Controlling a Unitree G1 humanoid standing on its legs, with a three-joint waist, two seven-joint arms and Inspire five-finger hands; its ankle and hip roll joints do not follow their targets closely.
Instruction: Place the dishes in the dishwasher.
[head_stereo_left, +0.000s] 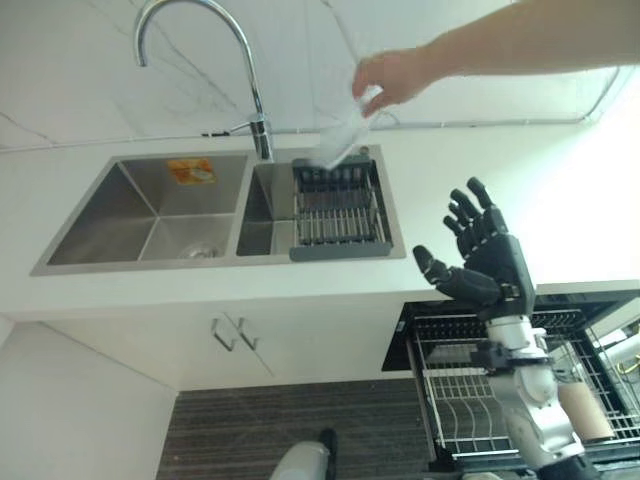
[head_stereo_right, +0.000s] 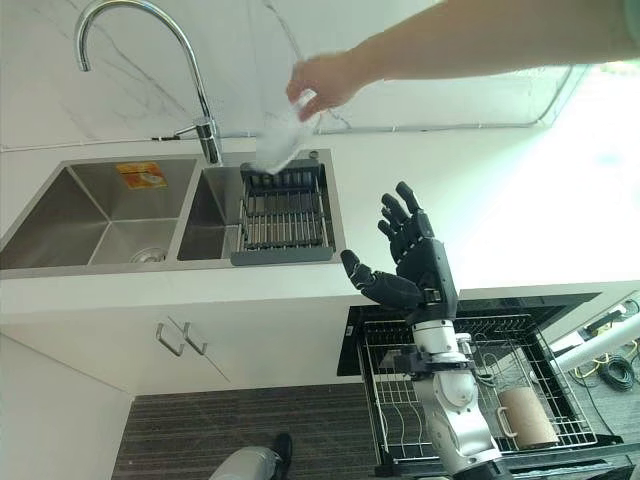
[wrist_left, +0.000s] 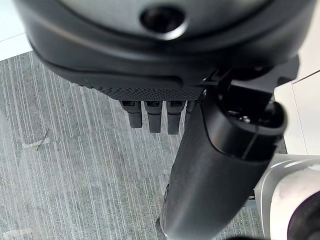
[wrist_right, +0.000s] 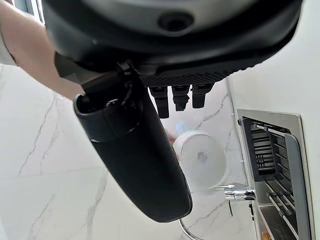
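The task is judged barely begun: a white plate (head_stereo_left: 340, 140) is held by a person's hand (head_stereo_left: 392, 78) above the drying rack (head_stereo_left: 340, 208) set in the sink (head_stereo_left: 150, 205), and it is not yet taken by the robot; the right hand (head_stereo_left: 487, 255) is raised over the counter edge with its fingers spread wide and nothing in it, apparently offered for a handover; the dishwasher rack (head_stereo_right: 470, 395) is pulled out below, where a brownish cylindrical item (head_stereo_right: 525, 415) already lies; the left hand (wrist_left: 165, 95) is seen over grey floor, its fingers straight and empty; whether other dishes sit in the rack cannot be made out, and the rack's far side is cut off by the frame
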